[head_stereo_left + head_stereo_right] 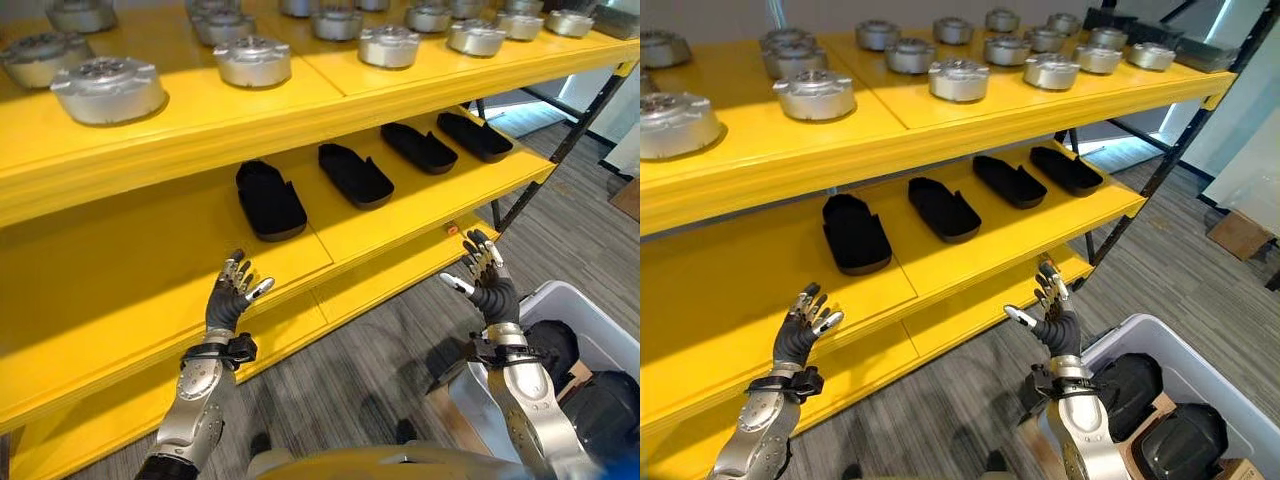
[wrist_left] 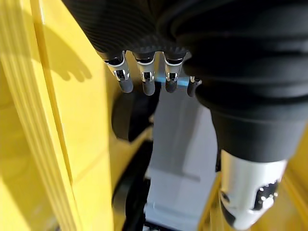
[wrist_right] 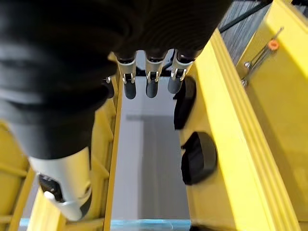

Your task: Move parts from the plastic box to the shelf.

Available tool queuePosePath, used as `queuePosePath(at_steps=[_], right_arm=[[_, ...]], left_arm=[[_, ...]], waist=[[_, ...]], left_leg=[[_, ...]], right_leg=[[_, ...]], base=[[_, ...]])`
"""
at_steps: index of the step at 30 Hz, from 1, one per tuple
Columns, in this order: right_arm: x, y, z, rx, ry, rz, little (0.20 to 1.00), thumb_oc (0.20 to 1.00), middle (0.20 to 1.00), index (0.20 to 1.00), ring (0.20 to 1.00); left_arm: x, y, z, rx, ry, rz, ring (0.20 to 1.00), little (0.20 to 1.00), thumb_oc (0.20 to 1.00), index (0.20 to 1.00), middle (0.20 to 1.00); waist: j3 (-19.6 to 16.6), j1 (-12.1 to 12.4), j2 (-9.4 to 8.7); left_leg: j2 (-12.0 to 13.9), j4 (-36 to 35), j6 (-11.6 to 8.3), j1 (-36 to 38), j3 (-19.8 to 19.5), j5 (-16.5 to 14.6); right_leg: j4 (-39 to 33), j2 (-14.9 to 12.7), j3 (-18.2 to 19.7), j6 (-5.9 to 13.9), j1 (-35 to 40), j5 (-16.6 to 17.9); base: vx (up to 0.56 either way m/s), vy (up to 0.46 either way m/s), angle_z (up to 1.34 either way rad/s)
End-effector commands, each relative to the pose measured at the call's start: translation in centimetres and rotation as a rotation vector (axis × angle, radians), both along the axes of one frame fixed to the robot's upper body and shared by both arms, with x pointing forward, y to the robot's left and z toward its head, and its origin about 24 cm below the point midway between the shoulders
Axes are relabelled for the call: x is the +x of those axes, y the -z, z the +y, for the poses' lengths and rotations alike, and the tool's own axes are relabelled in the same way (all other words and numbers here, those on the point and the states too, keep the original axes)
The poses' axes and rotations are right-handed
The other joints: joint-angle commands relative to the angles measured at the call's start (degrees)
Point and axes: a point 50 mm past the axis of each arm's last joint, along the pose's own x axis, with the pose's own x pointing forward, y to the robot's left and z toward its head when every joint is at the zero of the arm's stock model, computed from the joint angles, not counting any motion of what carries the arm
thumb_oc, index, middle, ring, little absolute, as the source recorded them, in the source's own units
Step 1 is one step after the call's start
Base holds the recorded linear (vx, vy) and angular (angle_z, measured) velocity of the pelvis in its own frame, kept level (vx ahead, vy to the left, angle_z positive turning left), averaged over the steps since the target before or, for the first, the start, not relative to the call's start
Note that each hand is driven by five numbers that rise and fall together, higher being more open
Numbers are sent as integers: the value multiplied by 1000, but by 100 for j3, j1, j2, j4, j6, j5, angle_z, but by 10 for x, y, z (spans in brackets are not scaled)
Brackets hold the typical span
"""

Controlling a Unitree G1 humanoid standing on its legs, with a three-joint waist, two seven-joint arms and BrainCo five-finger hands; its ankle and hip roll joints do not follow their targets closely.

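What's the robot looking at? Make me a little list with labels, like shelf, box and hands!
top shelf: silver round parts in rows
middle shelf: four black parts in a row
plastic box: on the floor by the robot's right arm, black parts inside
left hand: open, holds nothing, raised before the middle shelf
right hand: open, holds nothing, raised above the box's near edge

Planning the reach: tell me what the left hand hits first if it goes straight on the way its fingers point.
Probably the leftmost black part on the middle yellow shelf. The open left hand points up and over that shelf's front edge towards it, but depth is unclear, so it may pass above.
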Motion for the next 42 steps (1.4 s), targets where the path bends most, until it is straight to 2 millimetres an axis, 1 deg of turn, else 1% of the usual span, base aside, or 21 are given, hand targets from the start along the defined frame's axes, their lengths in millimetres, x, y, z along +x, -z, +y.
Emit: queuePosePath(at_steps=[1,5,9,10,12,14,15,16,17,18,19,20,22,23,26,33,36,37,39,41,42], right_arm=[[14,-29,-10,-23,2,-149,1000,1000,1000,1000,1000],[17,-35,-14,-60,3,-179,1000,1000,1000,1000,1000],[14,-38,-20,-92,15,-200,1000,1000,1000,1000,1000],[14,-39,-20,-93,15,-200,1000,1000,1000,1000,1000],[11,-39,-22,-84,41,-208,1000,1000,1000,1000,1000],[9,-37,-25,-75,61,-205,1000,1000,1000,1000,1000],[5,-33,-26,-60,72,-187,1000,1000,1000,1000,1000],[4,-31,-25,-56,67,-178,1000,1000,1000,1000,1000],[4,-31,-25,-56,67,-178,1000,1000,1000,1000,1000],[6,-26,-17,-43,34,-155,1000,1000,1000,1000,1000],[8,-24,-13,-38,16,-151,1000,1000,1000,1000,1000],[18,-25,-2,-32,-40,-154,1000,1000,1000,1000,1000],[21,-26,2,-23,-60,-160,1000,1000,1000,1000,1000],[20,-26,4,10,-79,-154,1000,1000,1000,1000,1000],[16,-24,3,56,-69,-142,1000,1000,1000,1000,1000],[15,-22,7,64,-89,-128,1000,1000,1000,1000,1000],[19,-26,16,93,-114,-146,1000,1000,1000,1000,1000],[19,-26,16,93,-114,-147,1000,1000,1000,1000,1000],[20,-27,19,88,-125,-152,1000,1000,1000,1000,1000],[23,-25,28,85,-147,-147,1000,1000,1000,1000,1000],[25,-24,31,68,-159,-144,1000,1000,1000,1000,1000]], left_arm=[[11,-24,-7,22,57,-138,1000,1000,1000,1000,1000],[13,-23,-11,-8,57,-143,1000,1000,1000,1000,1000],[16,-20,-19,-33,64,-134,1000,1000,1000,1000,1000],[16,-20,-19,-33,64,-134,1000,1000,1000,1000,1000],[20,-21,-22,-37,69,-143,1000,1000,1000,1000,1000],[22,-22,-24,-39,72,-146,1000,1000,1000,1000,1000],[22,-22,-25,-31,74,-150,1000,1000,1000,1000,1000],[22,-22,-24,-26,69,-152,1000,1000,1000,1000,1000],[22,-22,-24,-26,69,-153,1000,1000,1000,1000,1000],[19,-21,-24,-29,55,-152,1000,1000,1000,1000,1000],[19,-22,-24,-31,50,-156,1000,1000,1000,1000,1000],[21,-29,-26,-16,58,-187,1000,1000,1000,1000,1000],[21,-30,-25,-15,62,-192,1000,1000,1000,1000,1000],[17,-29,-24,-23,66,-191,1000,1000,1000,1000,1000],[15,-26,-23,-18,76,-171,1000,1000,1000,1000,1000],[13,-23,-26,-3,121,-151,1000,1000,1000,1000,1000],[20,-28,-30,16,141,-174,1000,1000,1000,1000,1000],[21,-28,-29,16,140,-175,1000,1000,1000,1000,1000],[21,-29,-28,21,130,-181,1000,1000,1000,1000,1000],[13,-30,-9,15,45,-184,1000,1000,1000,1000,1000],[11,-28,-8,17,41,-171,1000,1000,1000,1000,1000]], waist=[[274,67,176],[287,21,241],[400,46,262],[400,28,268],[471,10,205],[497,-55,169],[537,-85,89],[548,-33,70],[537,-33,73],[569,254,29],[566,330,9],[570,537,-13],[586,540,-18],[523,510,-3],[369,481,18],[368,365,64],[584,177,48],[573,196,44],[639,227,39],[759,645,94],[766,634,78]], left_leg=[[34,-291,312,87,450,270],[250,-238,242,122,429,424],[483,-129,158,-104,234,955],[486,-122,154,-121,207,959],[494,23,190,-349,364,1114],[468,152,241,-488,609,1066],[254,398,353,-577,955,760],[41,495,415,-605,780,591],[43,499,422,-628,780,600],[-943,633,653,-730,-413,128],[-1321,593,760,-705,-861,-63],[-2219,553,906,-736,-2275,-69],[-2346,625,948,-746,-2444,-101],[-2190,536,960,-629,-2269,-124],[-2092,97,1065,-298,-1988,-79],[-1983,-190,1305,3,-1244,-219],[-1902,-123,1350,-81,-469,-373],[-1897,-119,1343,-109,-447,-359],[-1842,-41,1353,-155,-275,-419],[-1416,-139,1210,59,545,-578],[-1372,-246,1194,135,725,-545]], right_leg=[[602,63,27,9,3,-601],[747,356,157,-177,5,-809],[772,765,166,-470,63,-954],[762,769,145,-474,69,-949],[659,825,35,-569,168,-941],[596,826,-68,-608,196,-918],[501,794,-173,-624,241,-863],[453,774,-136,-607,244,-817],[446,777,-136,-606,226,-800],[337,773,85,-590,183,-709],[329,822,193,-589,135,-663],[395,1067,658,-614,-42,-559],[478,1116,780,-606,-102,-579],[463,1149,875,-577,-80,-588],[437,1096,971,-540,-41,-605],[691,1069,1674,-321,-243,-537],[817,1141,2172,-84,-692,-286],[816,1148,2195,-83,-722,-262],[935,1142,2095,-48,-878,-258],[964,21,-773,-34,-910,-249],[905,-114,-957,-15,-1025,-81]], base=[[-28,-135,-6],[-46,-159,-9],[-79,-236,-7],[-63,-218,2],[-78,-183,14],[-80,-148,38],[-51,-104,39],[-58,-105,34],[2,-26,38],[26,-27,22],[82,-61,-71],[69,-49,-141],[68,29,-158],[76,75,-78],[178,196,-57],[45,140,-74],[-106,126,-101],[-122,62,-96],[-69,8,-140],[-59,-49,-141],[63,-50,-179]])
